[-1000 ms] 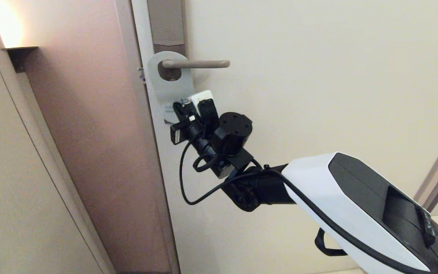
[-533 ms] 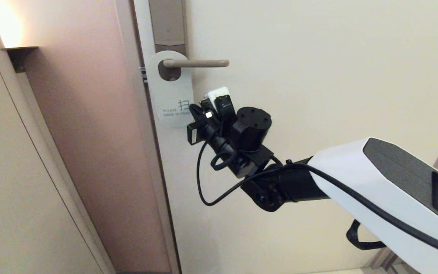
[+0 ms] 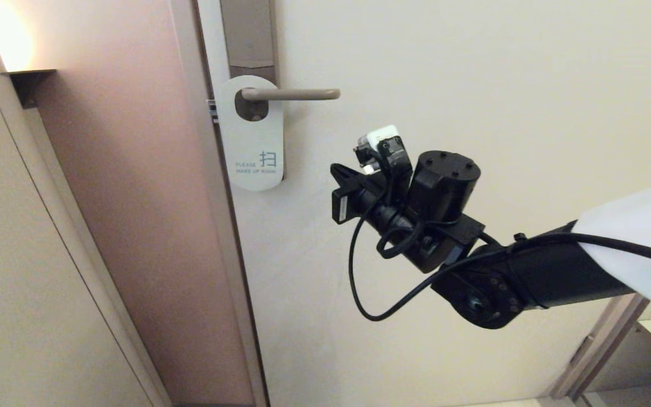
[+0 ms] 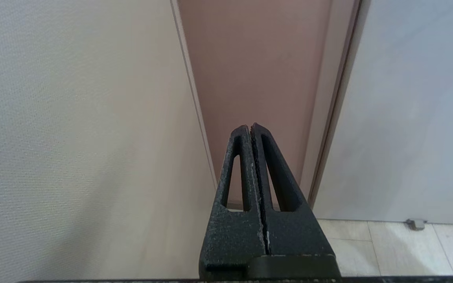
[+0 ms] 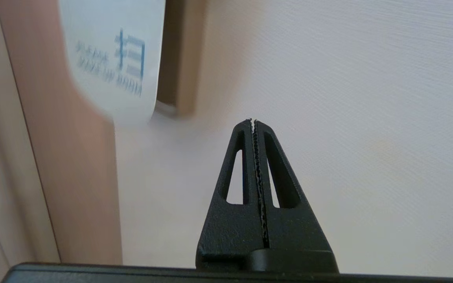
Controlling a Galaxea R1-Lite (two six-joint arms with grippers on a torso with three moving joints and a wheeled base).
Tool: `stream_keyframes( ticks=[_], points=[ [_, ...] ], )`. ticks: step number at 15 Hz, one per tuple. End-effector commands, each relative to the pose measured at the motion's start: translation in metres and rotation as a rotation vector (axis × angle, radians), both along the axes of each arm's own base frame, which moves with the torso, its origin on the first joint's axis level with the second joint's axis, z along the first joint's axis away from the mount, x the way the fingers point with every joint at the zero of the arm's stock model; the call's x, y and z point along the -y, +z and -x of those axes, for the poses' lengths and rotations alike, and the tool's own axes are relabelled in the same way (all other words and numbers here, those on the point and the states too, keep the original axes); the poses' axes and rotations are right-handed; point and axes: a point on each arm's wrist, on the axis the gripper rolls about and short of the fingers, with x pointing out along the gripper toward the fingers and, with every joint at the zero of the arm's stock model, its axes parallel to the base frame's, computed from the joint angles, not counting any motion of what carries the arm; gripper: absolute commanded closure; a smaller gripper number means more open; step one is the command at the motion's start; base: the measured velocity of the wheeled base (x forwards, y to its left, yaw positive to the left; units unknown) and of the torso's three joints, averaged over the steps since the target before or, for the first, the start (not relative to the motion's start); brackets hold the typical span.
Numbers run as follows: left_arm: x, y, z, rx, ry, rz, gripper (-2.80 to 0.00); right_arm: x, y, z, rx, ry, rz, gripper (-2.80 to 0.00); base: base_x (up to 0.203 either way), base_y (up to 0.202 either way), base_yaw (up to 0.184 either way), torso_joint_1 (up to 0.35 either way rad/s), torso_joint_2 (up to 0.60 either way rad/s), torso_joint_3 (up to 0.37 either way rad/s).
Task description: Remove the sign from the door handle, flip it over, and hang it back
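Head view puts the right arm nearest, a white shell tapering to black joints and a looped cable, with the right gripper [image 3: 341,174] held in front of the door [image 3: 472,85] and clear of everything. Right wrist view shows its two black, grainy, triangular fingers [image 5: 242,165] pressed together with nothing between them, toothed inner edges meeting along a thin seam. The left gripper [image 4: 252,127] is likewise closed on nothing and looks low along the wall and door frame; that arm is out of the head view and appears parked.

The relation that matters: the sign [image 3: 253,135] lies up and to the robot's left of the right gripper, near but apart, and hangs with its long axis vertical, flat against the door. The right arm is plainly the nearer one. Since the white face reading "PLEASE MAKE UP ROOM" with teal lettering is outward, I cannot judge from this alone whether the flip is done or still to come.

Further back, the sign is a thin, smooth, round-ended card whose oval hole is threaded over the handle [image 3: 291,94], a slim straight matte lever lying level. Behind it stands a tall narrow brown-grey plate [image 3: 246,34]. The door surface is pale and faintly textured.
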Motion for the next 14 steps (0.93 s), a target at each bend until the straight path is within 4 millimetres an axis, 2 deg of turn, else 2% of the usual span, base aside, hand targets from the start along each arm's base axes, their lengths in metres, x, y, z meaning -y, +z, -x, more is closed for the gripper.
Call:
stream_keyframes(
  ticks=[1, 6, 9, 12, 14],
  points=[
    [0.0, 0.0, 0.0, 0.001, 0.001, -0.001, 0.0, 0.026, 0.019, 0.015, 0.012, -0.029, -0.009, 0.0, 0.0, 0.0, 0.0, 0.0, 0.0, 0.0],
    [0.0, 0.0, 0.0, 0.001, 0.001, -0.001, 0.0, 0.111, 0.027, 0.024, -0.031, -0.316, 0.008, 0.0, 0.0, 0.0, 0.0, 0.0, 0.0, 0.0],
    [0.0, 0.0, 0.0, 0.001, 0.001, -0.001, 0.0, 0.171, 0.034, 0.036, -0.026, -0.488, 0.011, 0.0, 0.0, 0.0, 0.0, 0.0, 0.0, 0.0],
    [0.0, 0.0, 0.0, 0.001, 0.001, -0.001, 0.0, 0.222, 0.029, 0.065, -0.041, -0.642, 0.058, 0.0, 0.0, 0.0, 0.0, 0.0, 0.0, 0.0],
    [0.0, 0.0, 0.0, 0.001, 0.001, -0.001, 0.0, 0.233, 0.022, 0.093, -0.057, -0.669, 0.076, 0.0, 0.0, 0.0, 0.0, 0.0, 0.0, 0.0]
  ],
)
